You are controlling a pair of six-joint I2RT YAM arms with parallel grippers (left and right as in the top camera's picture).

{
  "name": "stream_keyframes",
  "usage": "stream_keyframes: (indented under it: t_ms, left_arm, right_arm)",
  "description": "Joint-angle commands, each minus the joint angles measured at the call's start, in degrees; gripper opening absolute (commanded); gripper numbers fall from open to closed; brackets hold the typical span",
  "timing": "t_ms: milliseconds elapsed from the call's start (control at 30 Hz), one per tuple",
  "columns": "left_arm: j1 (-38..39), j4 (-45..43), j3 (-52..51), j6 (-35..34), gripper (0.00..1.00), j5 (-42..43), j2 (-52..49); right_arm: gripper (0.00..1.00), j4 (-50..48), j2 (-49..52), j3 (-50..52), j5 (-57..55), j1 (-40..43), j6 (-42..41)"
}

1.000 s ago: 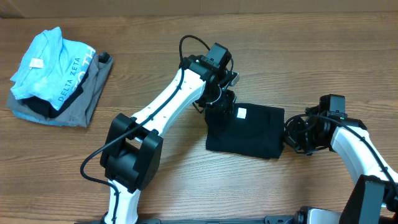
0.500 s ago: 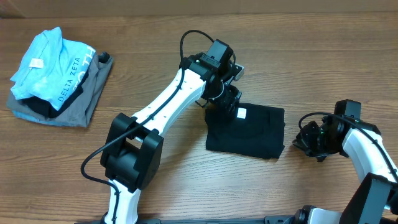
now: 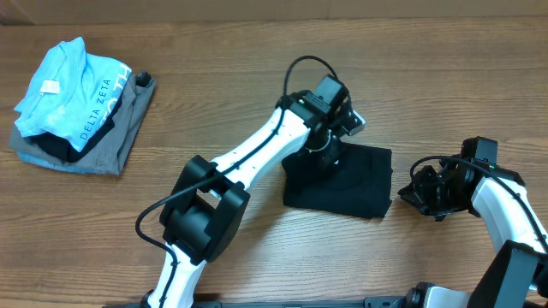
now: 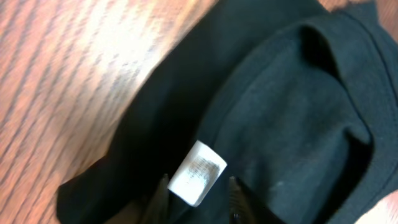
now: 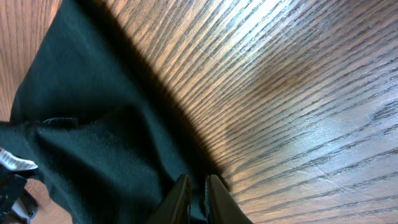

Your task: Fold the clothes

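Observation:
The black T-shirt (image 3: 342,184) lies folded into a rough rectangle on the wooden table, right of centre. In the left wrist view, the shirt (image 4: 298,112) fills part of the frame and its white tag (image 4: 198,172) sits between my fingers. My left gripper (image 3: 328,154) (image 4: 198,179) is open, low over the shirt's upper left part, and hides the tag from overhead. My right gripper (image 3: 411,192) (image 5: 198,180) is shut and holds nothing. It is on the table just right of the shirt's right edge (image 5: 93,137).
A pile of clothes lies at the far left: a light blue "DELTA ZETA" shirt (image 3: 68,85) on top of a grey folded garment (image 3: 116,141). Bare wooden table (image 3: 214,51) surrounds the black shirt.
My left gripper has moved right, from the shirt's upper left corner to over the tag. My right gripper has drawn back to the right, off the shirt's right edge.

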State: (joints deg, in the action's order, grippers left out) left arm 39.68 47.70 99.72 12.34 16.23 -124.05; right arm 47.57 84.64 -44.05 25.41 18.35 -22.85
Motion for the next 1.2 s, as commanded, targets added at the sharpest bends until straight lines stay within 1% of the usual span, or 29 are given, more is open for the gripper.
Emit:
stream_keyframes:
  t_ms: [0,67,100,167,233,267,300,333,400,433,600,933,1067,1167]
  left_arm:
    - [0.2,0.7,-0.3,3.7,0.3,-2.1,-0.5]
    - [0.2,1.1,-0.3,4.3,0.28,-3.3,-0.5]
    - [0.2,1.0,-0.3,4.2,0.29,-4.9,-0.5]
    - [0.1,0.1,-0.3,3.7,0.38,-8.0,-0.5]
    - [0.1,-0.7,-0.3,3.8,0.42,-8.1,-0.5]
    - [0.1,-0.8,-0.3,3.8,0.43,-7.6,-0.5]
    - [0.1,-0.7,-0.3,3.8,0.41,-7.1,-0.5]
    - [0.1,-0.3,-0.3,3.8,0.36,-5.9,-0.5]
    - [0.2,0.4,-0.3,3.8,0.18,-4.0,-0.5]
    - [0.3,0.5,-0.3,3.8,0.04,-3.2,-0.5]
    - [0.2,0.4,0.9,2.5,0.04,-2.5,-0.4]
    - [-0.2,-0.2,8.9,1.7,0.04,-2.6,-0.3]
    - [-0.2,-1.9,8.5,1.8,0.04,-2.5,-0.3]
    - [-0.2,-4.0,7.6,1.8,0.04,-0.8,-0.5]
  right_arm:
    - [0.12,-0.1,-1.3,-1.4,-0.4,0.1,0.6]
    - [0.12,-0.1,-1.3,-1.4,-0.4,0.1,0.6]
    - [0.12,-0.1,-1.3,-1.4,-0.4,0.1,0.6]
    - [0.12,-0.1,-1.3,-1.4,-0.5,0.1,0.6]
    - [0.12,-0.1,-1.3,-1.4,-0.5,0.1,0.6]
    - [0.12,-0.1,-1.3,-1.4,-0.5,0.1,0.6]
    - [0.12,-0.1,-1.3,-1.4,-0.5,0.1,0.6]
    - [0.12,-0.1,-1.3,-1.4,-0.5,0.1,0.6]
    - [0.12,-0.1,-1.3,-1.4,-0.5,0.1,0.6]
    - [0.12,-0.1,-1.3,-1.4,-0.5,0.1,0.6]
    - [0.13,-0.1,-1.3,-1.4,-1.2,0.1,0.6]
    - [0.13,-0.4,-1.3,-1.4,-2.7,0.1,0.6]
    - [0.13,-0.4,-1.3,-1.4,-2.8,0.1,0.6]
    - [0.14,-0.4,-1.3,-1.4,-2.8,0.1,0.6]
